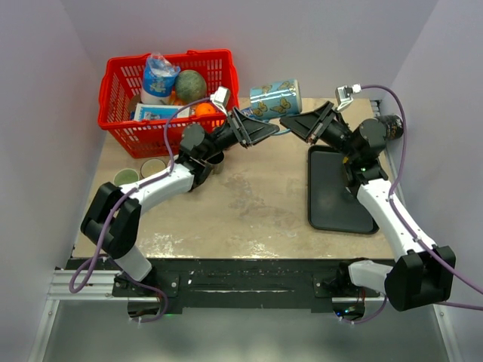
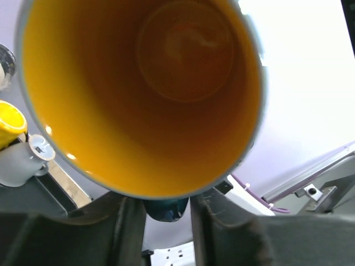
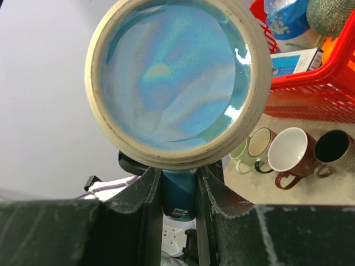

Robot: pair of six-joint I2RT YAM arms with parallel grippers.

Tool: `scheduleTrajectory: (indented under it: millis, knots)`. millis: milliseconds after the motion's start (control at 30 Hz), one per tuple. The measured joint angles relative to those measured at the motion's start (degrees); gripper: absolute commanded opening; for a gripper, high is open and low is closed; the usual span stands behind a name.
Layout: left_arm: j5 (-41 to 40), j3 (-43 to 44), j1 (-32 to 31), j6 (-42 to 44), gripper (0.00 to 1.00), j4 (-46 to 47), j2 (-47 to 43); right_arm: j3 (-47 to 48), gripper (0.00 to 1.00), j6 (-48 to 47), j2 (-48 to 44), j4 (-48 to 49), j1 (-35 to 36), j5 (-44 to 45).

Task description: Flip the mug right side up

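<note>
The mug [image 1: 275,98], light blue with butterflies, hangs on its side in the air at the back of the table, mouth to the left. Its orange inside [image 2: 138,94] fills the left wrist view. The right wrist view faces its blue glazed base [image 3: 177,77]. My right gripper [image 1: 288,121] comes in from the right and is shut on the teal handle [image 3: 178,194]. Coming from the left, my left gripper [image 1: 273,130] is closing its jaws around the same handle [image 2: 165,209].
A red basket [image 1: 121,128] with groceries stands at the back left. Four mugs [image 1: 127,176] [image 1: 153,167] [image 1: 215,160] stand in a row before it, under the left arm. A black tray [image 1: 332,196] lies on the right. White walls close in both sides.
</note>
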Motion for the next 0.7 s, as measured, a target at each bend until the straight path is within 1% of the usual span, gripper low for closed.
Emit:
scheduleTrajectory:
  millis: [100, 167, 333, 367, 433, 533, 567, 700]
  knots:
    - [0.07, 0.00, 0.00, -2.05, 0.32, 0.63, 0.11, -0.42, 0.00, -0.24, -0.37, 1.16, 0.09, -0.04]
    - [0.07, 0.00, 0.00, -3.06, 0.35, 1.22, 0.22, -0.83, 0.00, -0.26, -0.55, 1.99, 0.20, 0.11]
    - [-0.55, 0.00, 0.02, -6.25, 0.37, 3.72, 1.44, -2.75, 0.00, -0.90, -1.55, 3.15, 0.68, 1.07]
    - [-0.81, 0.00, 0.02, -6.82, 0.35, 4.39, 1.75, -3.13, 0.00, -1.01, -1.57, 3.39, 0.76, 1.18]
    - [-1.38, 0.00, 0.11, -8.02, 0.29, 5.07, 2.21, -3.67, 0.00, -1.27, -1.60, 3.45, 1.01, 1.29]
    - [-1.88, 0.00, 0.39, -9.09, 0.16, 6.21, 2.71, -4.04, 0.00, -1.53, -1.62, 3.41, 1.40, 1.44]
    - [-1.90, 0.00, 0.39, -9.31, 0.00, 6.51, 2.78, -4.04, 0.00, -1.60, -1.62, 3.34, 1.51, 1.55]
    - [-1.92, 0.00, 0.39, -9.40, 0.00, 6.97, 2.80, -4.04, 0.00, -2.23, -1.75, 3.37, 1.62, 1.68]
